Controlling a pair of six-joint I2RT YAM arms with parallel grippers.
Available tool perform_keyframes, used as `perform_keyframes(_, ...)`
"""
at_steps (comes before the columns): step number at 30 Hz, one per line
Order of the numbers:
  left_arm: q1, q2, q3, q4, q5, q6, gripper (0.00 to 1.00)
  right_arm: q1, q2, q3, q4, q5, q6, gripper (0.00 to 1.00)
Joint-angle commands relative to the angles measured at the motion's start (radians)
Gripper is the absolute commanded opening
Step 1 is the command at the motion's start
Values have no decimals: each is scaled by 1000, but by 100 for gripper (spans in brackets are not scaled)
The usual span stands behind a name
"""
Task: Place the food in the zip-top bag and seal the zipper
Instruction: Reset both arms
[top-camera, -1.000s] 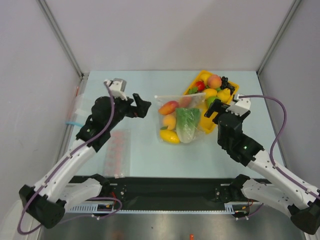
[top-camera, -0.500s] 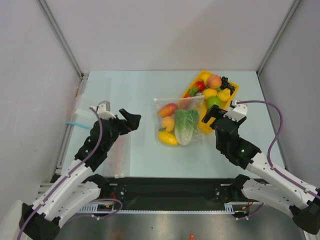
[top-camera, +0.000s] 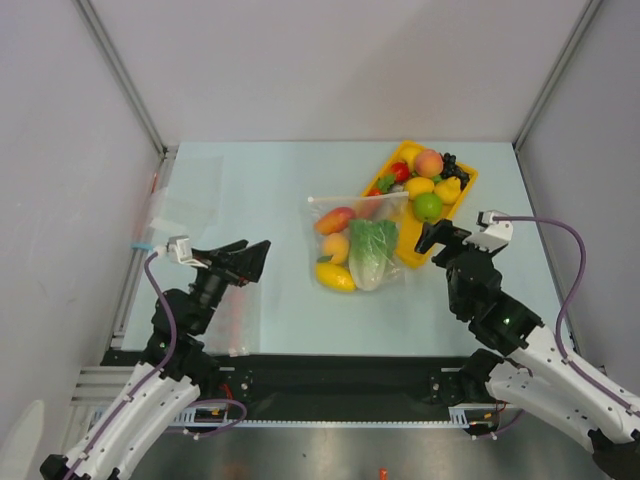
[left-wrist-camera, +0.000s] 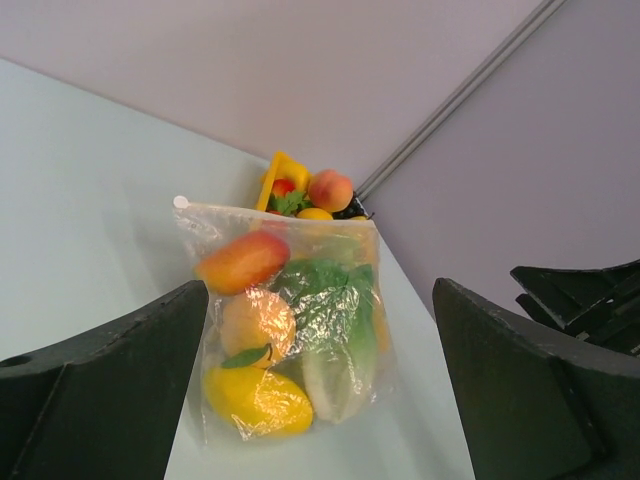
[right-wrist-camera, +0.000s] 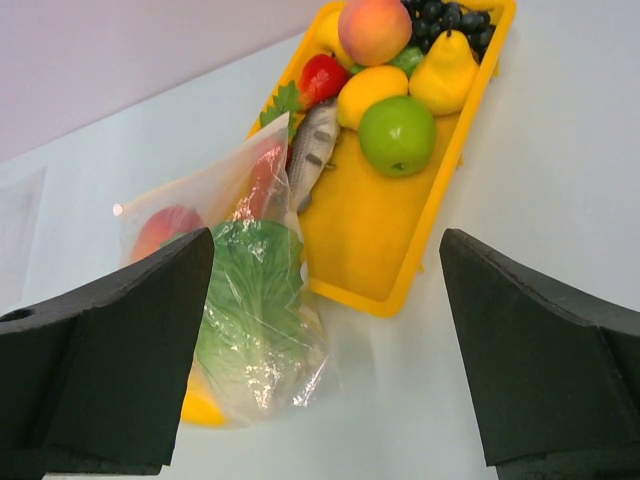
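Where food (top-camera: 372, 250) bulges, clear zip-top bag (left-wrist-camera: 210, 235) crinkles.

Clear zip-top bag (left-wrist-camera: 208, 235) lies flat, holding mango (left-wrist-camera: 243, 262), peach (left-wrist-camera: 258, 322), lemon (left-wrist-camera: 257, 400), lettuce (left-wrist-camera: 335, 320); whitish zipper (left-wrist-camera: 280, 214) runs straight along its far edge.

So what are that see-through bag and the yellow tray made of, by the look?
The bag: probably thin, soft clear plastic; it crinkles and glints over the lettuce. The yellow tray: looks like hard moulded plastic, smooth and slightly glossy, with a raised rim.
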Motion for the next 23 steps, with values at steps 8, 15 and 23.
perform_keyframes(8, 3, 95, 50, 6, 40, -38, 100, -4, 6, -13, 82, 7, -50, 100)
perform_keyframes(15, 2, 175, 84, 5, 127, -50, 100, -4, 45, -17, 99, -19, -41, 100)
perform_keyframes(23, 2, 244, 134, -18, 143, 13, 100, -4, 90, -31, 133, -91, -15, 100)
